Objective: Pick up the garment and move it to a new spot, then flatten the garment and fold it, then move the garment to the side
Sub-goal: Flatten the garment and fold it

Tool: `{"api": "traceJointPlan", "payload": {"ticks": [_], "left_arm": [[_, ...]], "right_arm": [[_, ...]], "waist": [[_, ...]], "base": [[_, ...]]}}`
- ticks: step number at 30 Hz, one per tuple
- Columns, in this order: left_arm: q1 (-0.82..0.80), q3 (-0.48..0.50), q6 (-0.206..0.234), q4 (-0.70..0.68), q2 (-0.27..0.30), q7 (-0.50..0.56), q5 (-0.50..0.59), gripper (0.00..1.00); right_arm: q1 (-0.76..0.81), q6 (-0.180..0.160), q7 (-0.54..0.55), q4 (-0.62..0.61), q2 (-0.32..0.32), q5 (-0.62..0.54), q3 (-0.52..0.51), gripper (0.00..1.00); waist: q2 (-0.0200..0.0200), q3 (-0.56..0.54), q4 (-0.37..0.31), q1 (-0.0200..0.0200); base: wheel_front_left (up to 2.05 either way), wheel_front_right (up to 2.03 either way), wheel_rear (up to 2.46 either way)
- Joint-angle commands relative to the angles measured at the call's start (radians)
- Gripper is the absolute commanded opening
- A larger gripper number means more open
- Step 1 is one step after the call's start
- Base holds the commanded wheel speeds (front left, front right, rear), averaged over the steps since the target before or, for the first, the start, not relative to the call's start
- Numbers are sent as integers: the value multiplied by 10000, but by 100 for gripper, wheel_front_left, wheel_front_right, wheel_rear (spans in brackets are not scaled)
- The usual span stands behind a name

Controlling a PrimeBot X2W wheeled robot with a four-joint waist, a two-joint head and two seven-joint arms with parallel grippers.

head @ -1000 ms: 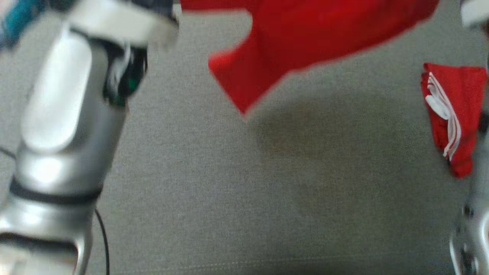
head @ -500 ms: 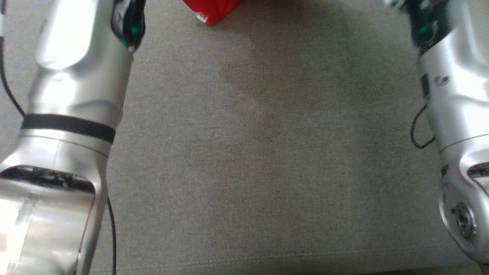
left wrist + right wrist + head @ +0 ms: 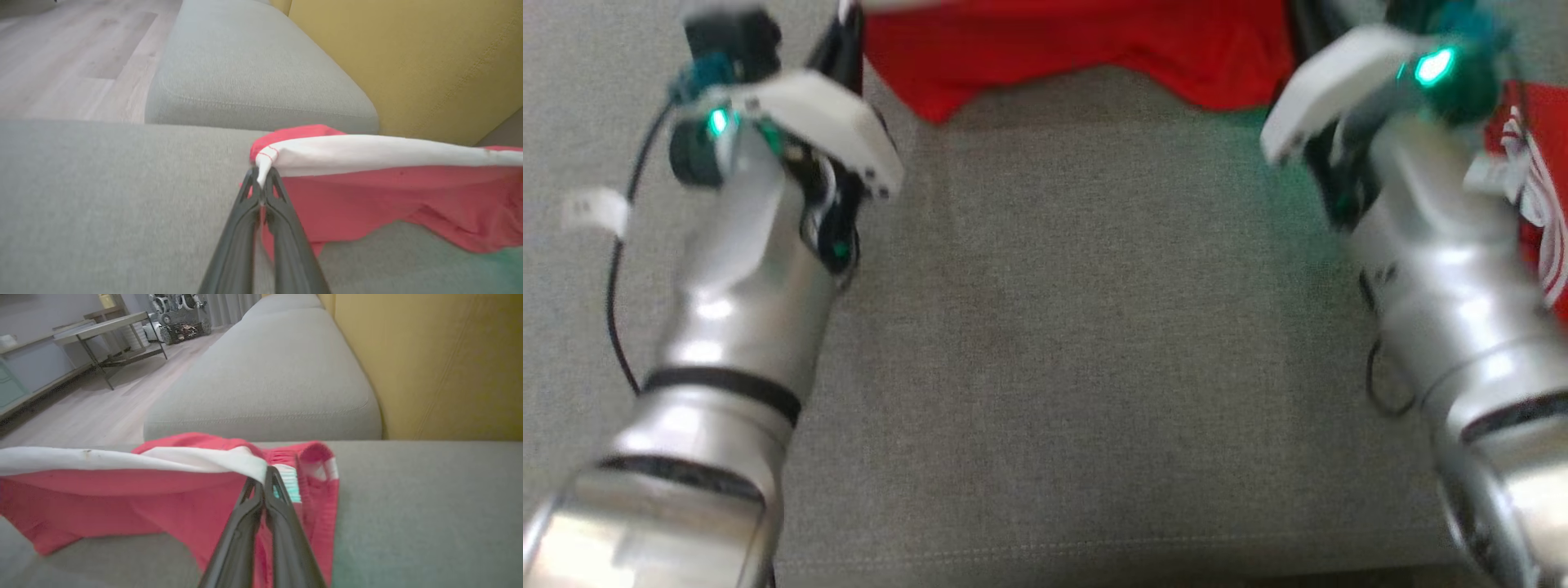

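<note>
Head view: red garment (image 3: 1078,41); neighbouring cloth (image 3: 1545,131), print illegible

Left gripper (image 3: 260,180) clamped tight on garment (image 3: 367,200) edge. Right gripper (image 3: 264,478) clamped on opposite end. Left forearm (image 3: 739,278), right forearm (image 3: 1429,261) extended forward, well apart, wrist lights green.

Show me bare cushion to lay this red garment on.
Free: the grey fabric seat cushion between the silver left forearm and right forearm, from the hanging red garment with white band down to the front seam. Crowded: the right edge, where a folded red cloth with white stripes lies beside that forearm.
</note>
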Motion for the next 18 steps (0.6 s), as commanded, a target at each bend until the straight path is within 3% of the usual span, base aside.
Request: {"api": "traceJointPlan", "payload": {"ticks": [1, 9, 13, 18], "left_arm": [[224, 124, -44, -453, 290, -52, -246, 0], [3546, 313, 134, -3202, 338, -52, 61, 0], [5465, 521, 207, -4722, 455, -52, 468, 0], [7252, 650, 296, -6060, 596, -53, 603, 0]], "right_arm": [[493, -9, -194, -356, 213, 268, 272, 0], [3800, -9, -776, -2452, -592, 1501, 1226, 0], [5502, -9, -810, -3636, -1108, 1732, 822, 0], [7333, -9, -807, -4901, -1266, 1670, 187, 0]], "waist": [[0, -59, 5, -1], [0, -463, 104, -1], [0, -947, 127, -1], [0, -1492, 145, -1]], "base": [[0, 0, 0], [0, 0, 0], [0, 0, 0], [0, 0, 0]]}}
